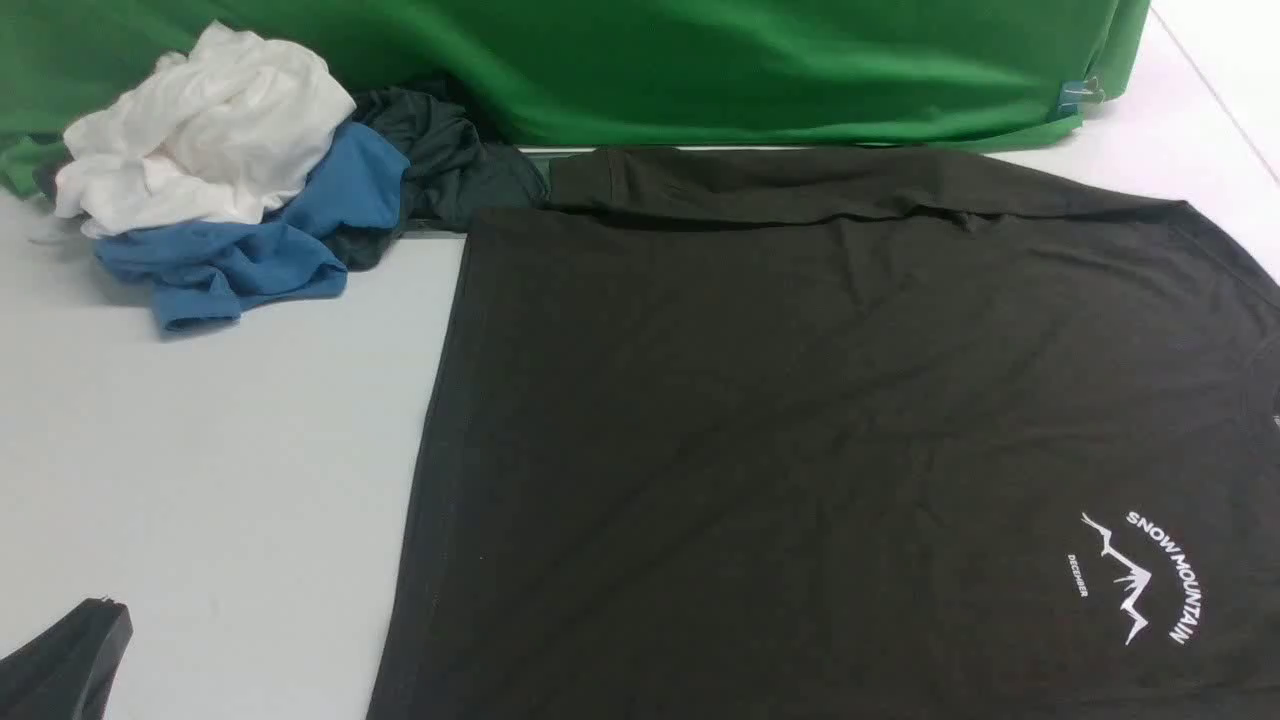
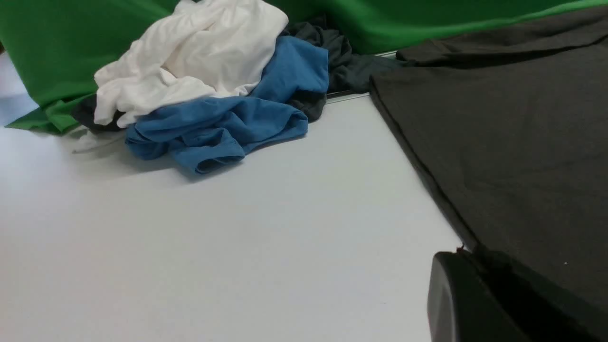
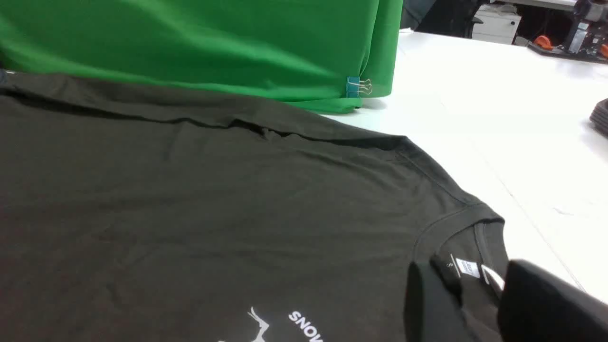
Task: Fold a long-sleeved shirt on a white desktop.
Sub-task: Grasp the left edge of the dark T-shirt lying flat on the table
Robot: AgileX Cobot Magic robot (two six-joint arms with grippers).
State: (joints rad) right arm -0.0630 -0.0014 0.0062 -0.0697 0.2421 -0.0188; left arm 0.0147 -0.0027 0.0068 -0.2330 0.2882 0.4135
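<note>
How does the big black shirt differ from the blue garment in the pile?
The black shirt lies spread mostly flat; the blue garment is crumpled in a heap. The black shirt carries a white mountain print; the blue garment shows none. Both rest on the white desktop.

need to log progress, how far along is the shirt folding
Done: the shirt lies flat on the table, far sleeve folded in. In hand: right gripper hovers part open, empty; left gripper is shut beside the hem. Left: the body folds.
</note>
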